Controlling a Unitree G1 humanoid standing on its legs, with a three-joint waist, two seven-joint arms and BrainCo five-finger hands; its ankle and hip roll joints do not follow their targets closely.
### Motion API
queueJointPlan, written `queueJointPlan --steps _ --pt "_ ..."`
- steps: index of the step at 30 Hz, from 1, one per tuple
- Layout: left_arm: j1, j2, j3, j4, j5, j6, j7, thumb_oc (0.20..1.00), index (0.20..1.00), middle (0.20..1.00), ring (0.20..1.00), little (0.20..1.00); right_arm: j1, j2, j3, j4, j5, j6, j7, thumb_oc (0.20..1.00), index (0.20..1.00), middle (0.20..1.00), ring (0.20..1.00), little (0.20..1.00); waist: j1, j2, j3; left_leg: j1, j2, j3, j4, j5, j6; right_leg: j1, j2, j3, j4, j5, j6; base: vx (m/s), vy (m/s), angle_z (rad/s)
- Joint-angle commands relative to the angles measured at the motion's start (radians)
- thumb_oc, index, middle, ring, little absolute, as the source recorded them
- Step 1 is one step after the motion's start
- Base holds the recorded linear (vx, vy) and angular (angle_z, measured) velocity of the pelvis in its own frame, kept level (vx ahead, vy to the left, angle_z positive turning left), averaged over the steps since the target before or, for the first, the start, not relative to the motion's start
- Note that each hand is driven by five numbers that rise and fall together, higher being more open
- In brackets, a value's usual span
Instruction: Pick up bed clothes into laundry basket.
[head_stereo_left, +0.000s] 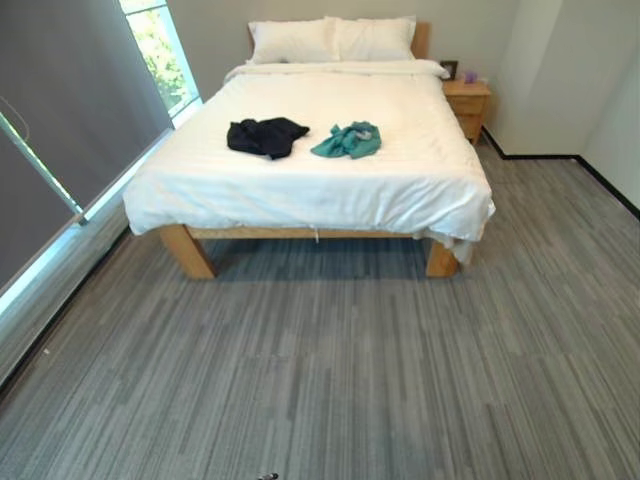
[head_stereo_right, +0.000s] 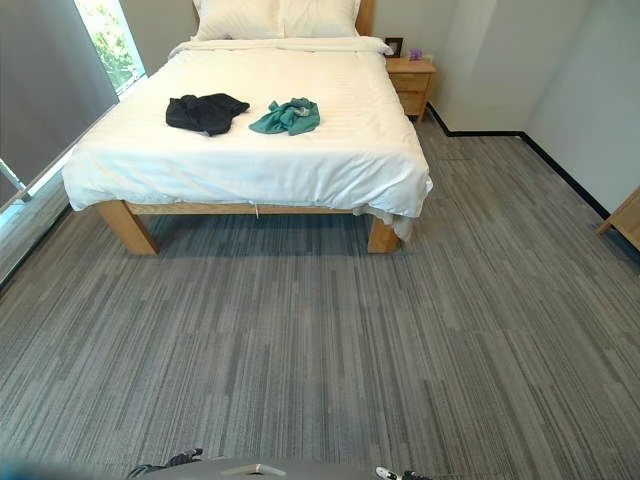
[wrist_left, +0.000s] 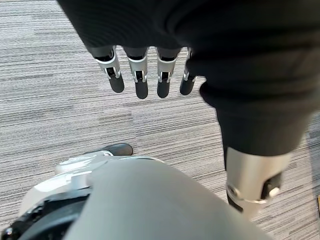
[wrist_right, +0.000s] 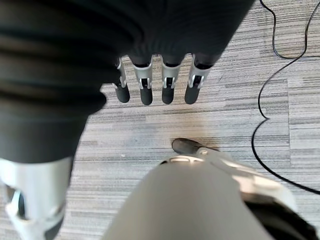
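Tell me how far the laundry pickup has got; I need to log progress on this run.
Nothing looks done yet. The black garment and the teal garment both lie on the bed, side by side and apart. Nothing is in hand: the left hand and right hand hang open over the carpet, fingers straight, holding nothing. Left to do: approach the bed, pick up both garments and put them in a basket.
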Motion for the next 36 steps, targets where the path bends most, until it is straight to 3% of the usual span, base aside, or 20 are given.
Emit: queueJointPlan --steps 1,13,18,24,29,36 --pt "-0.09 -0.044 -0.007 0.067 0.038 -0.024 -0.011 1.0 1.0 1.0 1.0 1.0 -0.053 0.003 0.016 0.044 -0.004 -0.011 0.0 1.0 1.0 1.0 1.0 1.0 -0.007 -0.016 0.001 0.02 0.03 -0.089 -0.067 0.1 -0.108 0.009 -0.107 0.024 -0.011 0.12 0.134 -0.02 0.004 -0.03" --pt "-0.096 -0.033 0.043 0.129 0.045 0.005 0.016 1.0 1.0 1.0 1.0 1.0 -0.051 0.007 -0.016 0.064 0.05 0.004 0.024 1.0 1.0 1.0 1.0 1.0 -0.009 -0.016 -0.012 0.024 0.025 -0.085 -0.067 0.096 -0.106 0.015 -0.114 0.029 -0.011 0.12 0.136 0.0 0.002 -0.01" --pt "-0.137 -0.015 0.084 0.086 -0.077 -0.017 0.035 1.0 1.0 1.0 1.0 1.0 -0.088 -0.014 -0.063 0.034 0.149 -0.003 0.023 1.0 1.0 1.0 1.0 1.0 -0.009 -0.013 -0.022 0.026 0.024 -0.087 -0.067 0.095 -0.106 0.02 -0.118 0.026 -0.011 0.118 0.138 0.0 0.002 -0.01" --pt "-0.2 0.009 0.063 -0.026 -0.192 -0.053 0.057 1.0 1.0 1.0 1.0 1.0 -0.157 -0.044 -0.077 -0.051 0.213 -0.027 -0.008 1.0 1.0 1.0 1.0 1.0 -0.006 -0.003 -0.024 0.026 0.021 -0.094 -0.067 0.095 -0.106 0.022 -0.123 0.018 -0.011 0.12 0.141 -0.01 0.002 0.0" --pt "-0.072 0.136 0.081 -0.668 -0.301 -0.075 0.074 1.0 1.0 1.0 1.0 1.0 -0.088 -0.147 -0.074 -0.717 0.097 -0.038 -0.055 1.0 1.0 1.0 1.0 1.0 -0.007 0.007 -0.007 0.016 0.02 -0.09 -0.067 0.106 -0.106 0.012 -0.129 0.02 -0.011 0.131 0.15 -0.04 0.013 0.01" --pt "0.0 0.187 0.14 -0.932 -0.209 -0.077 0.096 1.0 1.0 1.0 1.0 1.0 -0.02 -0.184 -0.123 -0.997 -0.012 -0.047 -0.062 1.0 1.0 1.0 1.0 1.0 0.0 0.007 -0.001 0.015 0.019 -0.089 -0.067 0.102 -0.104 0.017 -0.137 0.013 -0.011 0.13 0.154 0.0 0.0 0.0"
